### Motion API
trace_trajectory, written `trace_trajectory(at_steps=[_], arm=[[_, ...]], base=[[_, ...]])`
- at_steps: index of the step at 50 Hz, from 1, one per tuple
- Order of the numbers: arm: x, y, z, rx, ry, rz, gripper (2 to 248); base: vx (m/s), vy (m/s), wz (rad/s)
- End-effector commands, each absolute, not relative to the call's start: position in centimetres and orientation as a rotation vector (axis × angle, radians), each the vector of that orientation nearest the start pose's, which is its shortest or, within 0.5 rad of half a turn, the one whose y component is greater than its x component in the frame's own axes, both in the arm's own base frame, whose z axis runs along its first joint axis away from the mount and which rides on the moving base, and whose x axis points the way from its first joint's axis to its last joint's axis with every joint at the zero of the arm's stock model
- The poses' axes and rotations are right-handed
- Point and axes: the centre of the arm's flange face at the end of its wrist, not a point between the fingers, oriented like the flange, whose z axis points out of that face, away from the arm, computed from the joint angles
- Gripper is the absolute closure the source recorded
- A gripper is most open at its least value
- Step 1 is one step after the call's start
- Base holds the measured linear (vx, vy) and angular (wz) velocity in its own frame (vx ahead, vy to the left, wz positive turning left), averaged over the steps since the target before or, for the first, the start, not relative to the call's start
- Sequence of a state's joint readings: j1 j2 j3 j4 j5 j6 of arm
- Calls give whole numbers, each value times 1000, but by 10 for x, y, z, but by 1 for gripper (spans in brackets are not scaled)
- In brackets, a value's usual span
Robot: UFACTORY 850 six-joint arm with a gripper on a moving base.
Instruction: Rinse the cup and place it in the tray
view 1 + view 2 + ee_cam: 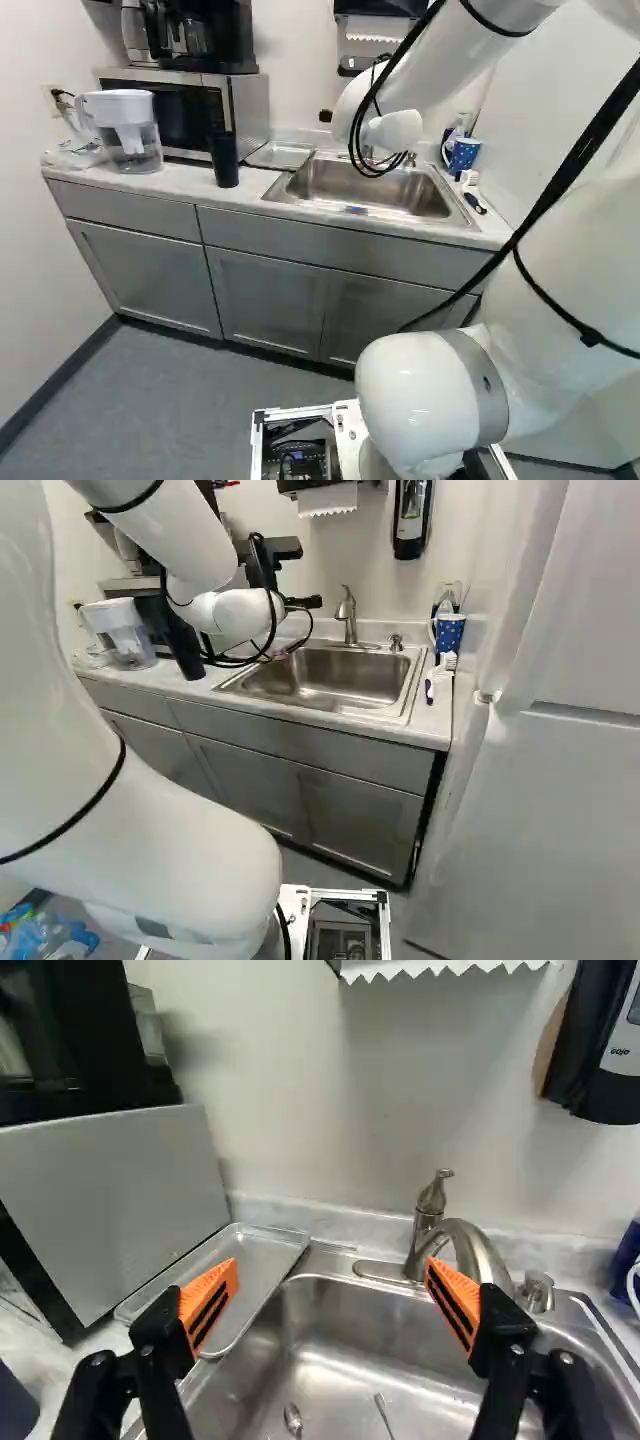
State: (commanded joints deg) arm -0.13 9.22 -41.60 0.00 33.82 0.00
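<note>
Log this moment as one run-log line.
gripper: open, holding nothing | sink: ahead, utensils inside | tray: between microwave and sink | dark cup: on counter | faucet: no water seen

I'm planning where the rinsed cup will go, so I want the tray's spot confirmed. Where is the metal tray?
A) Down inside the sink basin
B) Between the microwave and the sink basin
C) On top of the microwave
B: the wrist view shows the tray lying beside the microwave, with the sink on its other side.

Metal tray (262, 1259) beside steel sink (350, 1332)
</note>
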Motion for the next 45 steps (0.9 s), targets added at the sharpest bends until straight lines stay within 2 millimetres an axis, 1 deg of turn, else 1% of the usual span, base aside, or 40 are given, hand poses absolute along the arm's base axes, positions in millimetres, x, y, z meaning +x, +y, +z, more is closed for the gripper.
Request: trace_trajectory(at_steps=[10, 35, 45], arm=[[452, -1, 588, -2324, 3, -2116, 3], [452, -1, 588, -2324, 3, -2116, 3], [461, -1, 588, -2326, 3, -2114, 3]], base=[[67, -59, 4], [0, 0, 0], [0, 0, 0]])
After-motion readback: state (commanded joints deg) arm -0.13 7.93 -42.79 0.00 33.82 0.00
